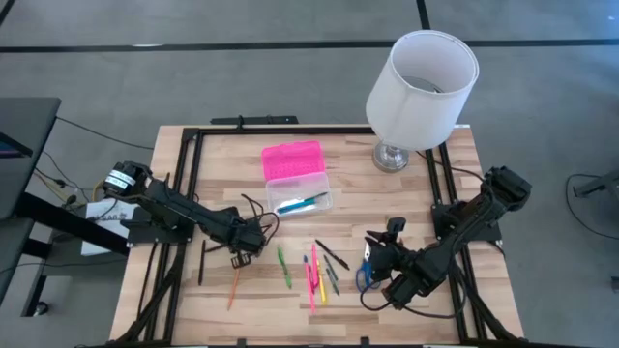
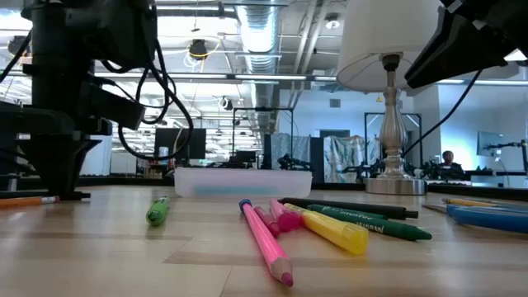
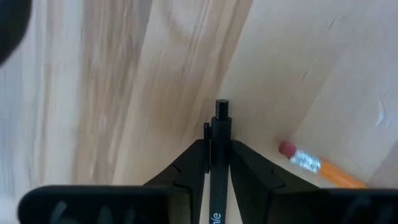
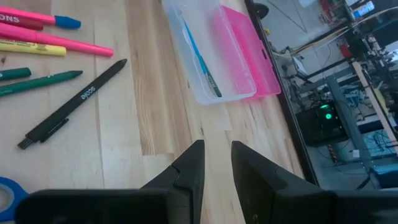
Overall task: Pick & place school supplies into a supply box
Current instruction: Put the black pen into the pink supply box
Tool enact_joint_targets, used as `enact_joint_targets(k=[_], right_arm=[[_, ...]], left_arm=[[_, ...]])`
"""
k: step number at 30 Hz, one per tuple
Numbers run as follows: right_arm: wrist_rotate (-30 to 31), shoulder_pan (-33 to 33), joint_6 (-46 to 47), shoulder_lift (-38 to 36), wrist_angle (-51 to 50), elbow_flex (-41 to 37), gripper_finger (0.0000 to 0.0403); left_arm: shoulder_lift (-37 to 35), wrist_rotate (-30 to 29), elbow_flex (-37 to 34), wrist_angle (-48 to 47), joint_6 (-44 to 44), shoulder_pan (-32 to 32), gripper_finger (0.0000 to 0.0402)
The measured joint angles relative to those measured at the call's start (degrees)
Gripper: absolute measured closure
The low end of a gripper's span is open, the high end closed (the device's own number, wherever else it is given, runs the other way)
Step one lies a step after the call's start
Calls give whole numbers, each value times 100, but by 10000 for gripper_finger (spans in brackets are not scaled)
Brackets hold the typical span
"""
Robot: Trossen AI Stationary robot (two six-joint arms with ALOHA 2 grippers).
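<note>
Your left gripper (image 3: 217, 163) is clenched on a slim black pen (image 3: 220, 134) at lower left, low over the table, ready for carrying to the clear pink-lidded plastic box (image 1: 298, 178) at centre; your right gripper (image 4: 216, 163) waits parted.

"scale" in white on the black pen (image 4: 71, 102); other lettering too small.

1 supply box (image 1: 297, 178), clear base with pink lid open, near the tabletop's far edge, holding 1 blue pen (image 1: 302, 203). 1 lamp (image 1: 422, 82) at the far right corner. 1 orange pencil (image 1: 233, 288), 1 light green marker (image 1: 284, 267), 1 pair of blue-handled scissors (image 1: 364, 274). 2 grippers; the left (image 3: 217, 152) clamps 1 black pen (image 3: 219, 162).
</note>
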Motion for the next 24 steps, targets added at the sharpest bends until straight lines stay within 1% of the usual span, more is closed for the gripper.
enact_joint_targets(k=[3,9,12,18,24], right_arm=[[2,-4,-6,-2,-2,0,328],[1,-2,-6,-2,-2,0,328],[1,-2,-10,-2,-1,0,328],[0,-2,-10,-4,0,0,328],[0,-2,-10,-4,0,0,328]], left_arm=[[0,-121,25,151,326,59,335],[0,-181,27,324,614,155,350],[1,-223,27,492,837,204,350],[10,-278,27,818,1214,287,335],[11,-249,45,667,961,324,315]])
